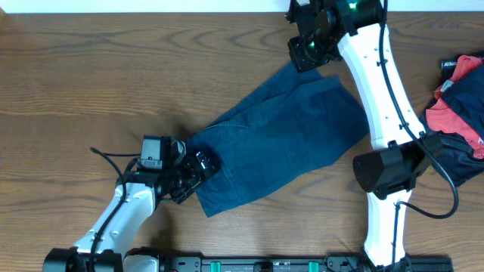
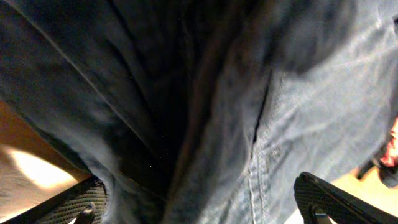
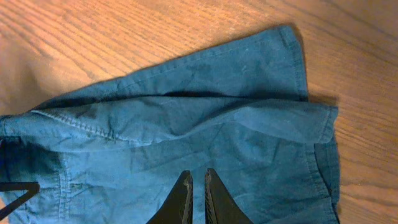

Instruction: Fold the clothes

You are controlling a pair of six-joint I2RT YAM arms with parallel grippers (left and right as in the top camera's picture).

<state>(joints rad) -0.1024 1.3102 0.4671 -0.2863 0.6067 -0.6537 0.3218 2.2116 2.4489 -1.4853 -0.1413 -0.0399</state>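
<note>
The right tool (image 3: 198, 174) has its two fingers drawn almost together, with only a thin slit between the tips. It hangs over the blue fabric of the shorts (image 3: 186, 124), near a stitched hem. Whether a fold of cloth is nipped between the tips cannot be told. From overhead, this tool (image 1: 308, 51) sits at the far corner of the shorts (image 1: 287, 136).

The left tool (image 2: 198, 183) stands wide apart, one finger at each lower corner of its wrist view. Creased dark cloth (image 2: 186, 93) fills the space between them and nothing is clamped. From overhead, it (image 1: 198, 172) is at the near left end of the shorts, where the fabric edge meets its fingers.

The shorts lie spread on the wooden desk (image 1: 113, 68), running aslant from near left to far right, mid-desk between the two arms. A red garment (image 1: 461, 113) lies bunched at the right edge of the desk, well apart from the shorts.
</note>
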